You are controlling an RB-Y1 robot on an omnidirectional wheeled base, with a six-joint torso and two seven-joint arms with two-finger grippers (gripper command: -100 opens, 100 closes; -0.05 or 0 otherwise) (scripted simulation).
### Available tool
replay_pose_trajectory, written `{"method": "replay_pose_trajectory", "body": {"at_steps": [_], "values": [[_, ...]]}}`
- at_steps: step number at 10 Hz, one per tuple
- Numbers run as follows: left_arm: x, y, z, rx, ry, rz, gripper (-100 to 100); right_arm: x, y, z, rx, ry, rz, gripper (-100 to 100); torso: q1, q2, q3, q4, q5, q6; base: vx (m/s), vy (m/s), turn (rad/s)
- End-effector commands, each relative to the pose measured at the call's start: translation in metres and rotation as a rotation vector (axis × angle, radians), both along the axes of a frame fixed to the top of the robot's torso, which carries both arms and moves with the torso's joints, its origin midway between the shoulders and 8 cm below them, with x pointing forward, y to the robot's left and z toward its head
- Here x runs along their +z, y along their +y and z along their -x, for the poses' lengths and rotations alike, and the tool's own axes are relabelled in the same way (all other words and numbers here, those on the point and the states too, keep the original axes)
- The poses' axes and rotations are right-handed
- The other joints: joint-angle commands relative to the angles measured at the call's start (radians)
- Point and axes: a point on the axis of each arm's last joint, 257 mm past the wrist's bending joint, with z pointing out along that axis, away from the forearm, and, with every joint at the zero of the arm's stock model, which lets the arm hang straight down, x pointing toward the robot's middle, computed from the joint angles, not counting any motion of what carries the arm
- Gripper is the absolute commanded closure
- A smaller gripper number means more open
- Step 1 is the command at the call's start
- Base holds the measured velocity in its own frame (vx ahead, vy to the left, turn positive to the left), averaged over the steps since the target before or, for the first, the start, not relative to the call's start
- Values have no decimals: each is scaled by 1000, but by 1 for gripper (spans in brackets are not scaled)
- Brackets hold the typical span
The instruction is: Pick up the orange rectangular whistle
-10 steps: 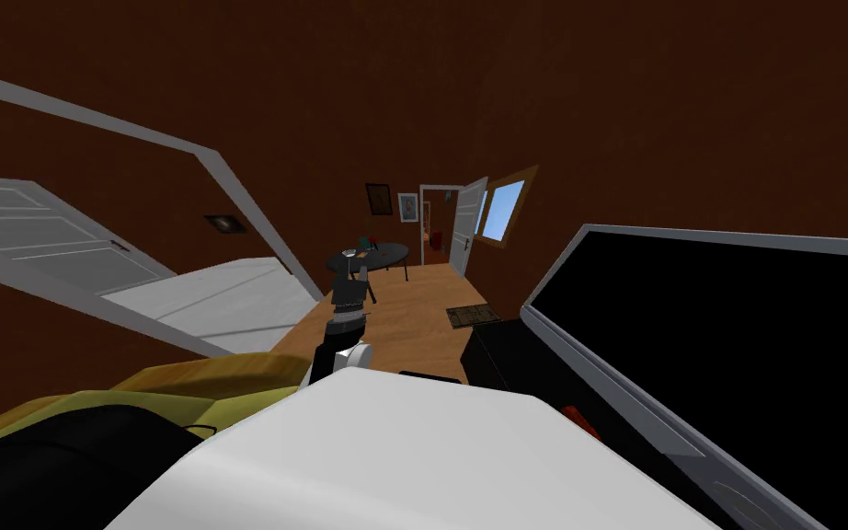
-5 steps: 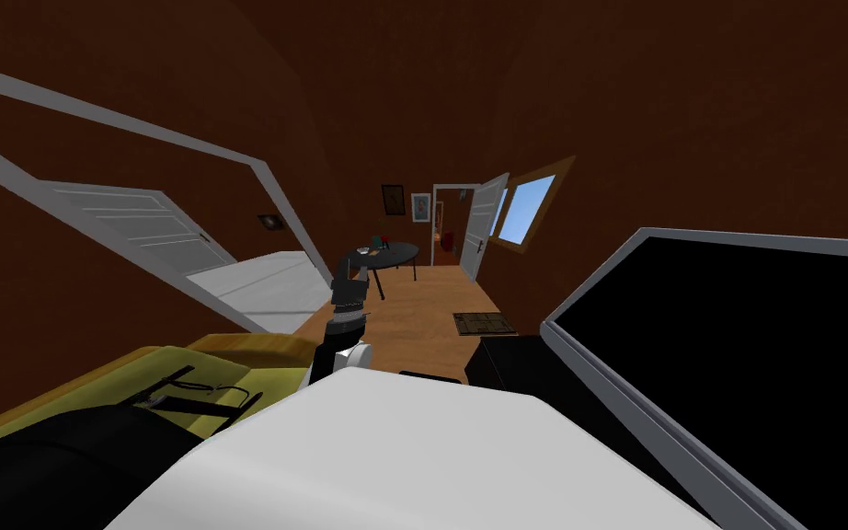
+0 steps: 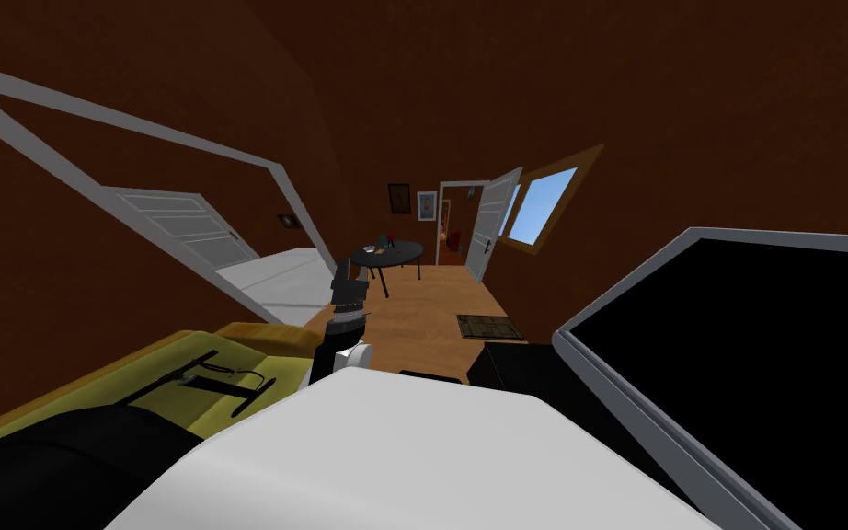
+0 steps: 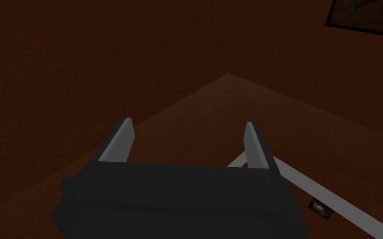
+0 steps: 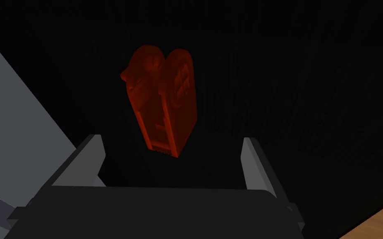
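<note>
Whistle (image 5: pixel 161 108): orange-red, flat and oblong, rounded at the far end. It is laid on a black surface (image 5: pixel 311 83), well apart from the edge where floor is seen. Its near end is set between the fingers of the right gripper (image 5: pixel 172 141) and is touched by neither.
Door (image 3: pixel 183 225): white and panelled, set in a white frame at the far left.
Couch (image 3: pixel 91 405): yellow-green. A thin black item (image 3: pixel 215 377) is laid on it; what it is cannot be told.
Left gripper (image 4: pixel 186 143): spread wide, with nothing held. In the head view it is raised in front of the table.
Table (image 3: pixel 387 253): round and dark, stood on the wooden floor (image 3: pixel 422 313). The things carried on it are too small to be named.
Far door (image 3: pixel 491 221): white, swung open.
Window (image 3: pixel 537 202): brown-framed, with blue shown through it.
Mat (image 3: pixel 487 325): dark, laid on the floor near the stand.
Stand (image 3: pixel 505 363): black and low, beside the screen.
Screen (image 3: pixel 735 368): black, grey-framed, at the right.
Right gripper: spread wide, with nothing gripped. A grey panel (image 5: pixel 12 103) is seen beside one finger.
</note>
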Motion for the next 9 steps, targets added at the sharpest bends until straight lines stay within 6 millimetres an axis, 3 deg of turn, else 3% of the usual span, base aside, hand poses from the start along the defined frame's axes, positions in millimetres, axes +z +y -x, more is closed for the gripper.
{"method": "replay_pose_trajectory", "body": {"at_steps": [1,7,8,9], "values": [[0,0,0,0,0,0,0,-4,-2,0,-22,-2,1,-100,0,0,0,0,0,0,-90,-13,158],[0,0,0,0,0,0,0,-16,-6,0,-93,-9,2,-100,0,4,2,1,0,1,-82,-5,144],[0,0,0,0,0,0,0,-16,-6,0,-94,-9,2,100,0,2,1,1,0,1,-7,-1,-4],[0,0,0,0,0,0,0,-16,-6,0,-94,-8,2,100,0,0,0,0,0,1,0,0,0]]}}
